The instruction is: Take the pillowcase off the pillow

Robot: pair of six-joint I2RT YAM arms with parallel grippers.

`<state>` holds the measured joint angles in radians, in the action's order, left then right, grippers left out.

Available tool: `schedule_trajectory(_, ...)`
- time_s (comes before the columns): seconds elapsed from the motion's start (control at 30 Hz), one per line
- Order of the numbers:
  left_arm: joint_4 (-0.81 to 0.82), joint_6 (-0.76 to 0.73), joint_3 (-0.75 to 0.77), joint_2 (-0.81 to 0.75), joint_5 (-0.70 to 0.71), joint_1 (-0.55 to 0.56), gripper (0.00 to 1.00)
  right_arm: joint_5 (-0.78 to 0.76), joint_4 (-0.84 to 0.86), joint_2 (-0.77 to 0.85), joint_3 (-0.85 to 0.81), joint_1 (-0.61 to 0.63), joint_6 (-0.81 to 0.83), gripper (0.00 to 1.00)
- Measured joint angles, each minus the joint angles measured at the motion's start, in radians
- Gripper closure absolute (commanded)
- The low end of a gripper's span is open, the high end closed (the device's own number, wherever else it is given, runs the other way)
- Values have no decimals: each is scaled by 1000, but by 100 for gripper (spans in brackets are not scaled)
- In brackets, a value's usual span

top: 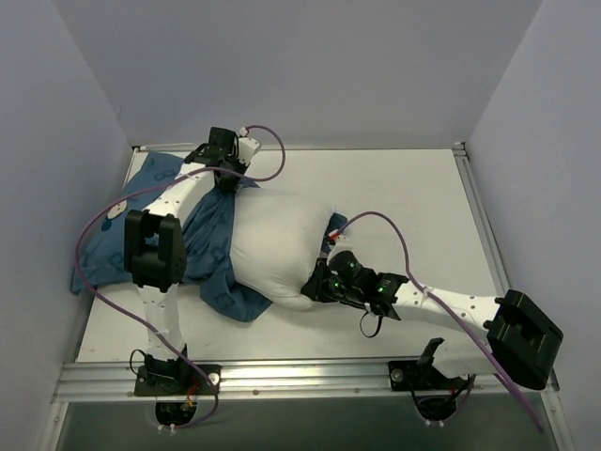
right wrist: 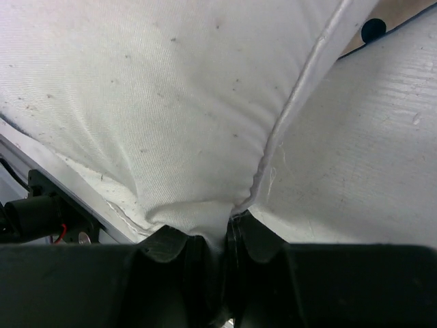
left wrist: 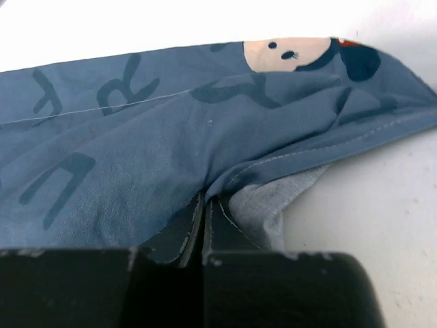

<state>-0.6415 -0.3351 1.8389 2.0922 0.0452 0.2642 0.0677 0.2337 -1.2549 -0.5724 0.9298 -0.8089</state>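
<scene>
Top external: pillow [top: 282,249] is seen lying mid-surface [top: 413,197], with pillowcase [top: 103,249] bunched at its left side. A pillowcase hem is pinched tight by left claw [left wrist: 205,208]; the pillow's seamed corner is clamped by right claw [right wrist: 229,225].

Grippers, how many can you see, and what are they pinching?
2. The left gripper pinches the pillowcase at the table's far left; the right gripper pinches the pillow nearer the front.
</scene>
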Motion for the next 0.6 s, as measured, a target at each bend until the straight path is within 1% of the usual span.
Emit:
schedule_trajectory(0.07, 33, -18, -63, -33, -11, -9, 98, 2, 2, 0, 0, 0, 2, 100)
schedule_trajectory(0.1, 48, -26, -93, -55, -24, -11, 98, 6, -2, 0, -1, 0, 6, 87)
schedule_trajectory(0.17, 83, -40, -152, -106, -47, -9, 98, 19, -20, 1, -7, 0, 18, 55)
schedule_trajectory(0.2, 96, -45, -182, -136, -60, -5, 98, 30, -46, 2, -16, 0, 26, 33)
schedule_trajectory(0.23, 108, -51, -207, -164, -71, 1, 98, 42, -84, 5, -30, 1, 36, 24)
schedule_trajectory(0.3, 130, -63, -248, -216, -89, 16, 98, 53, -169, 15, -71, 1, 63, 1)
schedule_trajectory(0.37, 140, -69, -273, -255, -104, 38, 98, 58, -245, 35, -129, -10, 91, 0)
schedule_trajectory(0.43, 146, -71, -288, -277, -114, 56, 98, 81, -288, 67, -195, -56, 113, 0)
schedule_trajectory(0.5, 148, -71, -294, -284, -122, 69, 98, 111, -302, 102, -257, -135, 135, 0)
schedule_trajectory(0.6, 151, -71, -303, -285, -126, 73, 98, 141, -280, 134, -320, -266, 159, 0)
